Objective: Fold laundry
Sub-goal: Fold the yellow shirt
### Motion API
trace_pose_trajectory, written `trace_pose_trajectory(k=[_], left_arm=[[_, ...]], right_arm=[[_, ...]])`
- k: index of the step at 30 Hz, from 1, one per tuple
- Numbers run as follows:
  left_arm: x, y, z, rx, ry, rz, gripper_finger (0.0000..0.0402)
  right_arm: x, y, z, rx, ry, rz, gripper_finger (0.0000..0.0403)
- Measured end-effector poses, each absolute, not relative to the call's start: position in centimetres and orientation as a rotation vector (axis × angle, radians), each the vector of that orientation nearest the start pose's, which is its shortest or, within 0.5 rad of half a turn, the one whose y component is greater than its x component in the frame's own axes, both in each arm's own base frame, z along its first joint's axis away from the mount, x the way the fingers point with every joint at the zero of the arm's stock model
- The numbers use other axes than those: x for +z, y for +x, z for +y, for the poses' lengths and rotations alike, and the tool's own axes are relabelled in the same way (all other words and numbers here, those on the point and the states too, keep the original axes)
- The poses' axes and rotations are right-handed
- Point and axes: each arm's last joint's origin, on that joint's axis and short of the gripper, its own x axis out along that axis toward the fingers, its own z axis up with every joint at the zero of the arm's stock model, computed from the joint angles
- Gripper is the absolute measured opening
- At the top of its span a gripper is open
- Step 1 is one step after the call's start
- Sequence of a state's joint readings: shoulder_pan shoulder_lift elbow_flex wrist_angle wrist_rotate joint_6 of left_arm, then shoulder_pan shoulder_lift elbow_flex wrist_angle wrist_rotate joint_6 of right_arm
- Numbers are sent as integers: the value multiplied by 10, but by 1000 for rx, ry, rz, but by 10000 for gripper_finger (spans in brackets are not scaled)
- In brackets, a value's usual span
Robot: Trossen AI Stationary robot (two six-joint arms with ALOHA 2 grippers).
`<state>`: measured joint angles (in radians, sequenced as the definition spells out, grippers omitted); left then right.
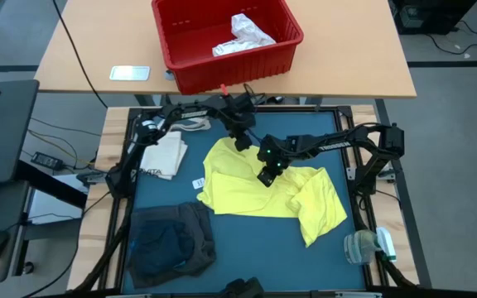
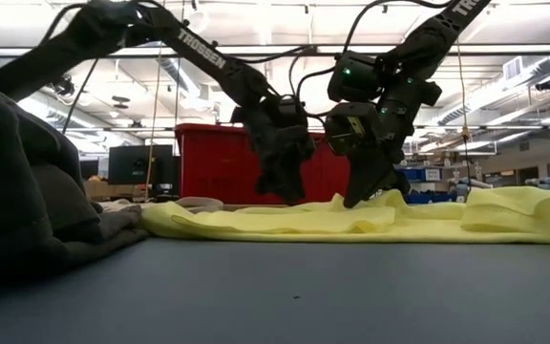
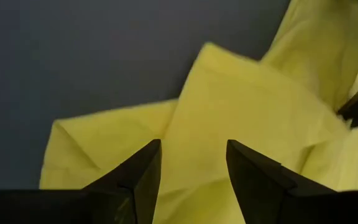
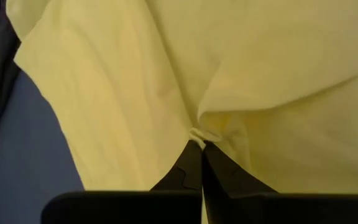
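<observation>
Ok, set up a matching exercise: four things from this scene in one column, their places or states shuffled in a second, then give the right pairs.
Things:
1. yellow garment
2. dark grey garment
3. red bin
4. right hand

Places or states:
A. bunched at the mat's near left corner
B. on the wooden table beyond the mat, white cloth inside
C. shut, pinching a fold of yellow fabric
D. spread across the middle of the mat

Pairs: 1-D, 2-A, 3-B, 4-C
</observation>
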<state>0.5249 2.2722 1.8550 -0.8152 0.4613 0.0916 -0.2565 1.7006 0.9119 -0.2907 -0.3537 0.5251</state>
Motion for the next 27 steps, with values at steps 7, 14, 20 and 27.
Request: trace_pose_trajectory(k=[7,14,20,27], left_arm=[[172,419,225,-27,-483,1165,138],[173,418,225,-99,-507,1141,10],[195,405,225,-117,-481,1154,3],[232,397,209,-156,-411,1121,1]], right_arm=[[150,307,-70,-197,801,1041,2],[150,307,-71,-225,785,1038,2],[154,305,-66,-234,765,1049,2],[168,300,-55,-211,698,1044,2]])
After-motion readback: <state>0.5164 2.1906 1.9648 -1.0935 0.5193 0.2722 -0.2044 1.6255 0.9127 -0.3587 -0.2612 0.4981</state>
